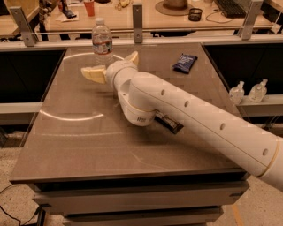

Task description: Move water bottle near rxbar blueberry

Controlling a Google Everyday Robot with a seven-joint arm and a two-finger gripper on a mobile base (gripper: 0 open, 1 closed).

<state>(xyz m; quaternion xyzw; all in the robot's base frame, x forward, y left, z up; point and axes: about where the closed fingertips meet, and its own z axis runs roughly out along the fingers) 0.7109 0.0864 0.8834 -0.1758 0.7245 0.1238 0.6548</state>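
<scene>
The water bottle point(102, 42) stands upright at the far left of the brown table point(79, 132), clear with a white cap and a red-and-white label. The rxbar blueberry point(185, 62), a small dark blue wrapper, lies at the far right of the table. My gripper point(112, 66) is open, with one cream finger point(93, 74) to the left and the other point(132, 58) to the right. The bottle stands just beyond the gap between them, not held. My white arm point(194, 119) reaches in from the lower right.
Two tiny clear bottles point(247, 92) stand on a shelf right of the table. A long dark wrapper point(167, 122) lies partly under my arm. A railing and a cluttered wooden desk point(146, 13) run behind the table's far edge.
</scene>
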